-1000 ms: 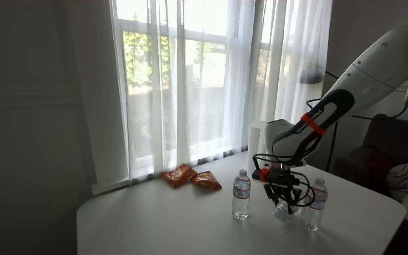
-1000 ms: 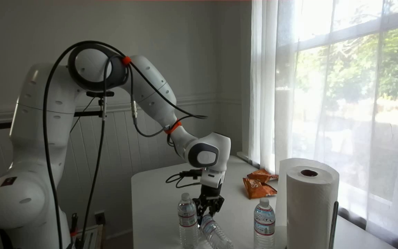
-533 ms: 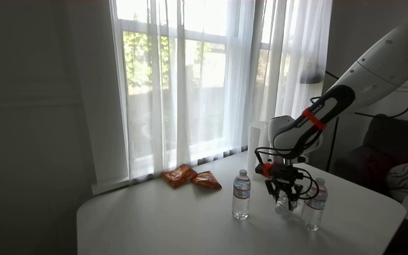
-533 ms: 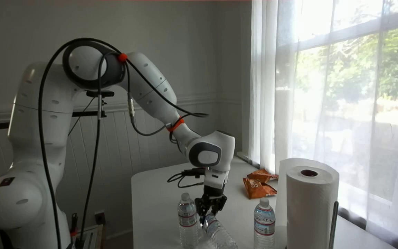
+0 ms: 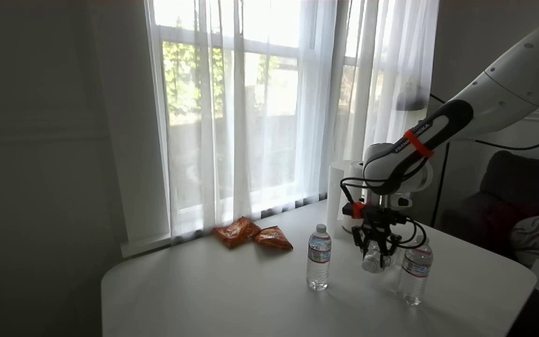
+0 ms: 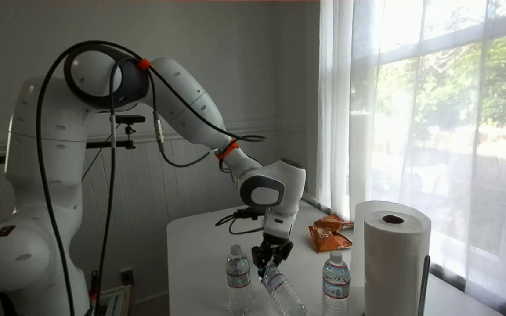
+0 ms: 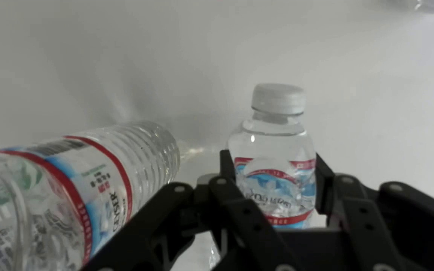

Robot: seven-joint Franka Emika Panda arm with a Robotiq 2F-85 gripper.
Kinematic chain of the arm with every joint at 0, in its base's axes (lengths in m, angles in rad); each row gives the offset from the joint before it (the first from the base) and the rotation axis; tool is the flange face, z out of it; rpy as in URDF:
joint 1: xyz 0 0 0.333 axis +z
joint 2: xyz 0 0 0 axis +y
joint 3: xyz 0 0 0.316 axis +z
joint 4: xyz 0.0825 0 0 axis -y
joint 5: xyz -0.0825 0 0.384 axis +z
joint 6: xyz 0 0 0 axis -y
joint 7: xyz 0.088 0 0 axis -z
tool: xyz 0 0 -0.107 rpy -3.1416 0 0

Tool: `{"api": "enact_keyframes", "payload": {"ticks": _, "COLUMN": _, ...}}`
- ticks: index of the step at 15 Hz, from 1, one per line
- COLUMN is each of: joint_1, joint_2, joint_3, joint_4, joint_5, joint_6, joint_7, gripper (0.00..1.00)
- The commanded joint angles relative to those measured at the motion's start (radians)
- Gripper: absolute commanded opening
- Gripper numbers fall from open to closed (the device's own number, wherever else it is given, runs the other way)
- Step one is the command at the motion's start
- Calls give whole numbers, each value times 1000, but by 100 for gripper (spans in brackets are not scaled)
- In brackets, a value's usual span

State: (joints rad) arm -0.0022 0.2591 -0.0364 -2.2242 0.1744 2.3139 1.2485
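A clear water bottle (image 7: pixel 273 188) with a red and blue label lies between the black finger pads (image 7: pixel 324 184) of my gripper (image 7: pixel 275 175), one pad against each side. The gripper is shut on it near the label, and the white cap points out past the fingertips. In an exterior view this held bottle (image 6: pixel 284 292) slants down from the gripper (image 6: pixel 269 268); whether its base touches the table cannot be told. Close beside it stands an upright bottle (image 6: pixel 238 281), seen large in the wrist view as a labelled bottle (image 7: pixel 100 188). Another upright bottle (image 5: pixel 318 257) stands on the opposite side of the gripper.
Everything stands on a white table (image 5: pixel 232 299). A paper towel roll (image 6: pixel 395 263) on a holder is near the window side. Two orange snack bags (image 5: pixel 236 232) lie by the curtain. At the wrist view's top right corner shows part of a clear object (image 7: pixel 433 4).
The arm has risen, carrying the slanted bottle up with it. In an exterior view the gripper and bottle have also shifted to the right. The upright bottles and bags have stayed put.
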Motion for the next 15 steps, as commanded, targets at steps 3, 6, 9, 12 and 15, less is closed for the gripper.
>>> {"api": "enact_keyframes", "payload": {"ticks": 3, "joint_1": -31, "joint_2": -125, "joint_3": -8, "joint_4": -41, "joint_5": 130, "joint_6": -49, "joint_7": -85, "gripper": 23}}
{"api": "enact_keyframes", "payload": {"ticks": 6, "joint_1": -49, "joint_2": -148, "joint_3": -10, "joint_4": -51, "joint_5": 221, "joint_6": -34, "joint_7": -133, "gripper": 23}}
{"api": "enact_keyframes", "payload": {"ticks": 9, "joint_1": -70, "joint_2": -162, "joint_3": -11, "joint_4": -65, "joint_5": 334, "joint_6": -29, "joint_7": -220, "gripper": 23}}
{"api": "enact_keyframes", "payload": {"ticks": 12, "joint_1": -92, "joint_2": -158, "joint_3": -14, "joint_4": -72, "joint_5": 480, "joint_6": -24, "joint_7": -323, "gripper": 23}}
{"api": "enact_keyframes", "payload": {"ticks": 15, "joint_1": -113, "joint_2": -153, "joint_3": -23, "joint_4": -84, "joint_5": 672, "joint_6": -16, "joint_7": -458, "gripper": 23}}
